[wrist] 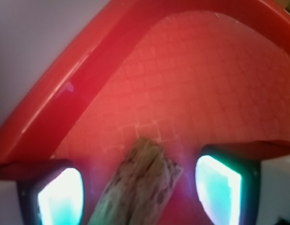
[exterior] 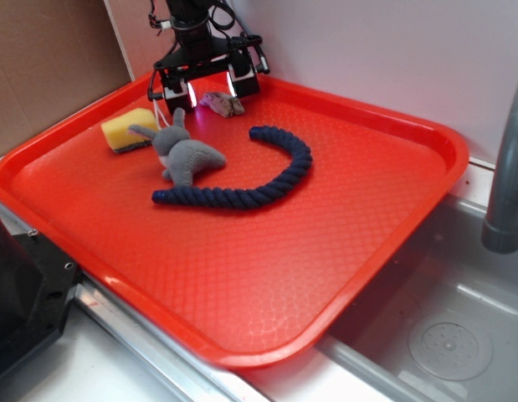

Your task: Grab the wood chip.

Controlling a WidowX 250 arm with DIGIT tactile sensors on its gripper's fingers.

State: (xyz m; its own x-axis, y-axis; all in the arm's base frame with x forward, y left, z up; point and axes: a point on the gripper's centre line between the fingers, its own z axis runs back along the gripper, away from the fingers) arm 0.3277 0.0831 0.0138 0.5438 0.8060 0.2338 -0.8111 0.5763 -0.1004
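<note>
Our gripper (exterior: 207, 84) hangs low at the far corner of the red tray (exterior: 392, 243), fingers (wrist: 60, 197) spread wide apart and holding nothing. Between them we see the wood chip (wrist: 140, 187), lying on the tray; no writing is readable.

You have the tray (exterior: 359, 276) resting partly over the sink (exterior: 459, 335). At its far corner the gripper (exterior: 207, 86) hangs with the wood chip (exterior: 222, 104) lying between its spread fingers (wrist: 60, 197), just to their right from outside. The sponge (exterior: 126, 130) sits left of the plush toy (exterior: 185, 155), touching it. The rope (exterior: 259, 176) curves right of and before the toy.
</note>
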